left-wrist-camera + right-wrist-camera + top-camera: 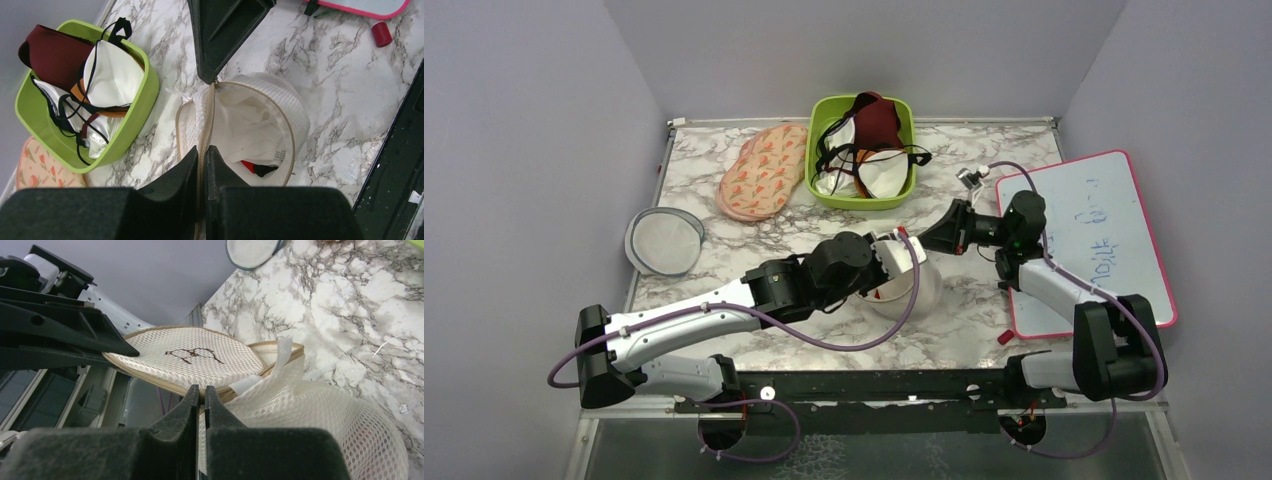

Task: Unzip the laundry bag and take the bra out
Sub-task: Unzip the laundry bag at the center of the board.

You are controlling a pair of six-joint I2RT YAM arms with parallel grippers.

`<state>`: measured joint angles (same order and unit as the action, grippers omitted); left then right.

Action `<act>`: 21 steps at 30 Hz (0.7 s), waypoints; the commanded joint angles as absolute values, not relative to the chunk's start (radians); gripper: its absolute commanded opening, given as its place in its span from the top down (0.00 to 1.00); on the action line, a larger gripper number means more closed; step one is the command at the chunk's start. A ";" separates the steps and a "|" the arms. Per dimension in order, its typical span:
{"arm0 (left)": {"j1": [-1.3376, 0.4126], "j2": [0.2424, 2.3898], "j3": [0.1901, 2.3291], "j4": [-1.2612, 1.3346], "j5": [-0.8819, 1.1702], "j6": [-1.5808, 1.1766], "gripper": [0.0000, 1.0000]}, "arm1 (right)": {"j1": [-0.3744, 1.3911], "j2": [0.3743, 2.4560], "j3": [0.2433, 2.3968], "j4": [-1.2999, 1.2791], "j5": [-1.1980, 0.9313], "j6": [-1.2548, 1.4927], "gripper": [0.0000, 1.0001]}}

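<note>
Marble surface (969,325) holds the laundry bag (287,112), seemingly unzipped, both jaws clamped on its rim; next, one must release and grab the bra (252,167)

bra (251,166): mostly buried inside laundry bag (295,114) | whiteboard (1074,245) writing: too small to read

The top view overlooks the whole counter (964,330) — both wrist views sit close, sharing the laundry bag (292,117) from opposite sides.
</note>
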<state>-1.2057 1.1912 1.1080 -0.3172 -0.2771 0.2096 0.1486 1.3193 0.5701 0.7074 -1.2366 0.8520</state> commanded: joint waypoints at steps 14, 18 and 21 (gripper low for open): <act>-1.220 1.177 1.195 -0.395 -0.398 0.187 1.00 | 0.171 1.239 0.742 0.188 -1.095 0.335 0.58; -1.218 1.184 1.204 -0.419 -0.389 0.197 1.00 | 0.176 1.165 0.726 0.219 -1.077 0.266 0.37; -1.218 1.181 1.206 -0.422 -0.391 0.210 1.00 | 0.209 1.135 0.668 0.377 -1.094 0.275 0.28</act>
<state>-1.2133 1.1858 1.1713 -0.3985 -0.3599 0.1982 0.1776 1.1748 0.7177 0.2924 -1.1141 0.3687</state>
